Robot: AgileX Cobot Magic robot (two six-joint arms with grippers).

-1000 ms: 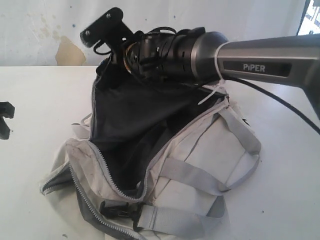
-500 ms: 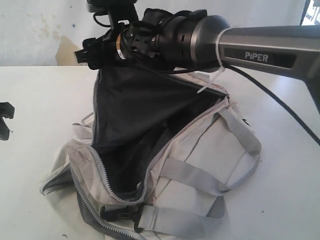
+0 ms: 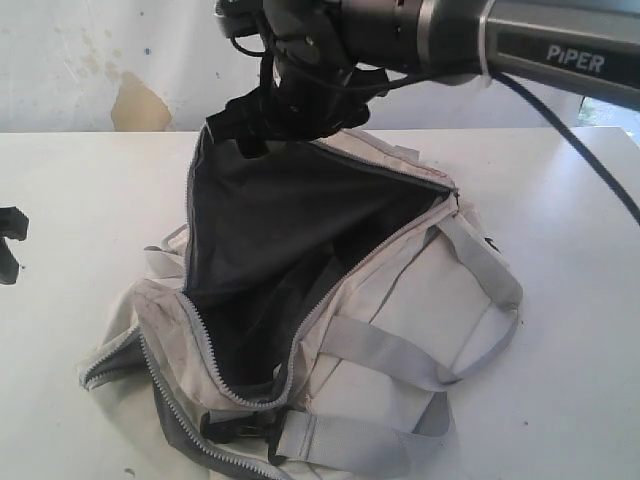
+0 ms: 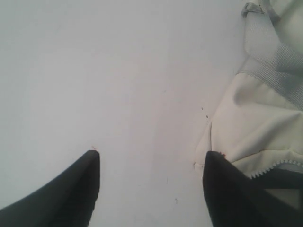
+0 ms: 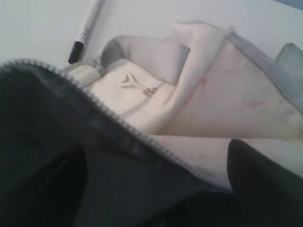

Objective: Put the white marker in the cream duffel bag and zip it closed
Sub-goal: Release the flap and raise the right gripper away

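While poised by soft cream fabric duffel bag (image 3: 400, 300), holds left gripper (image 4: 152, 153) and right gripper (image 3: 243, 125) spread. Leaves slim white marker (image 5: 86, 30) outside.

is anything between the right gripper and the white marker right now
Yes, the cream duffel bag itself. In the right wrist view its zipper edge and a folded cream end with a grey strap lie between the open right gripper and the white marker, which lies on the table just beyond them.
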